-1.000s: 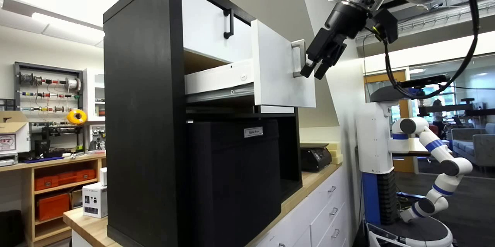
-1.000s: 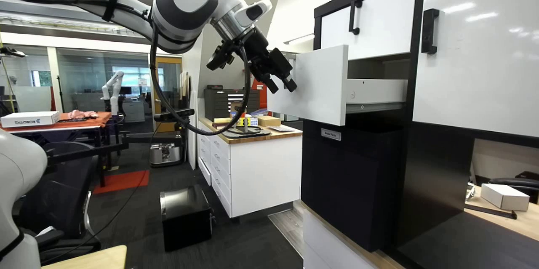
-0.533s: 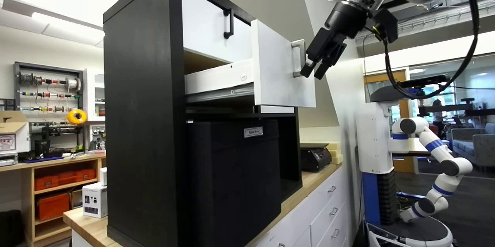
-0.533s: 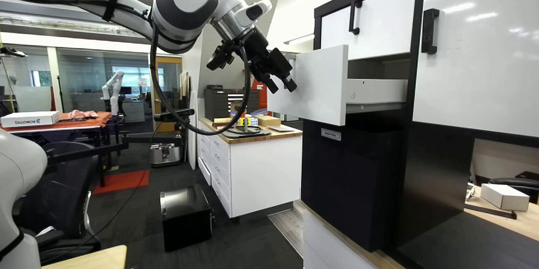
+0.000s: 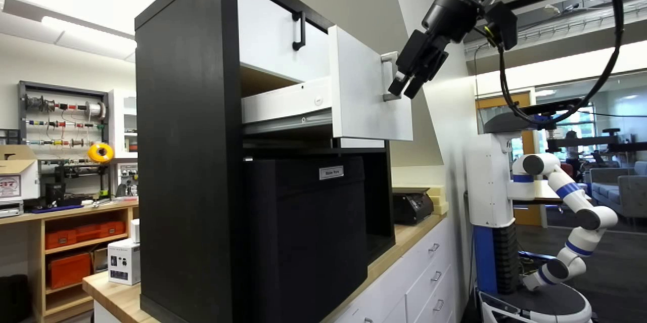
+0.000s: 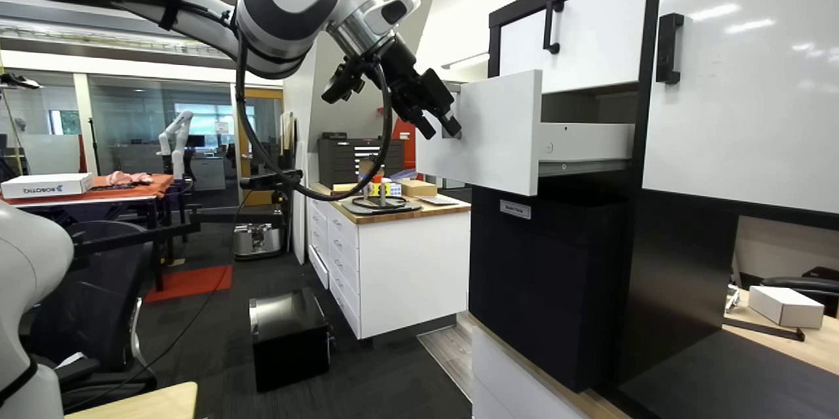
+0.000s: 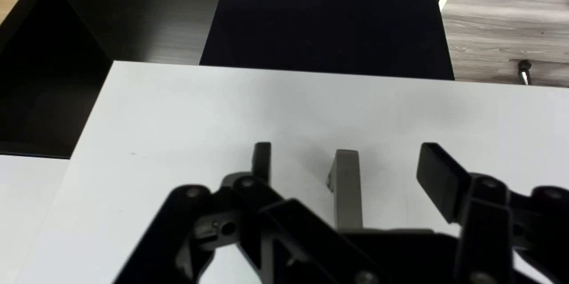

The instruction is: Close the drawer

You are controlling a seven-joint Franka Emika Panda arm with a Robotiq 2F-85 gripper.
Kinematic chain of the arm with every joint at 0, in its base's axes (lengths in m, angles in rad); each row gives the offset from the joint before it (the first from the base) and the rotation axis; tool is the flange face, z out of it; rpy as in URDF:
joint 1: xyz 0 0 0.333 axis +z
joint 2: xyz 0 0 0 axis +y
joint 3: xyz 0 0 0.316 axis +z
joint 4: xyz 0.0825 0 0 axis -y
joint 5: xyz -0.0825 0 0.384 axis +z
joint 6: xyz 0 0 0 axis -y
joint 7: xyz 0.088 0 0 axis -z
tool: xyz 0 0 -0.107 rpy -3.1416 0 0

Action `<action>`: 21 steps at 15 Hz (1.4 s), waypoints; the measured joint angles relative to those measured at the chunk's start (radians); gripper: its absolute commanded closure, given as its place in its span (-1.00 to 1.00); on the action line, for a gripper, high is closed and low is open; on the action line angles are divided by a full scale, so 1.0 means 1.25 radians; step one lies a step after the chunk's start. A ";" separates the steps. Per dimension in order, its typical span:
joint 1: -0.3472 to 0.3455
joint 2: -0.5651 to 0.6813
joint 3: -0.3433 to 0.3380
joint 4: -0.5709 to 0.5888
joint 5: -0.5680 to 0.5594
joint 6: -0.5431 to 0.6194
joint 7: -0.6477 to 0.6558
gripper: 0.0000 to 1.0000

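Note:
The drawer (image 5: 360, 95) has a white flat front and pale sides. It stands pulled out of the black cabinet, below the shut top drawer, in both exterior views (image 6: 501, 134). Its grey bar handle (image 7: 348, 195) is upright on the front. My gripper (image 5: 404, 89) is open in front of the drawer, tilted downward, with fingertips near the handle's lower part. In the wrist view the fingers (image 7: 262, 159) stand one on each side of the handle, with gaps between. The handle is partly hidden behind the gripper in an exterior view (image 6: 440, 130).
The shut white top drawer (image 5: 270, 30) with a black handle sits just above. A black labelled bin front (image 5: 308, 232) lies below the drawer. A large white panel (image 6: 754, 98) with a black handle adjoins the cabinet. A cable loops from the arm.
My gripper has moved slightly up and, in an exterior view, a little towards the handle within the last half second. The drawer has not moved.

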 measured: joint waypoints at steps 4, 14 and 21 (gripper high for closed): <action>0.000 0.002 0.000 0.001 0.000 0.009 0.000 0.44; 0.000 0.018 0.001 0.008 0.000 0.027 0.000 0.91; -0.004 0.136 -0.005 0.107 -0.001 0.051 -0.003 0.92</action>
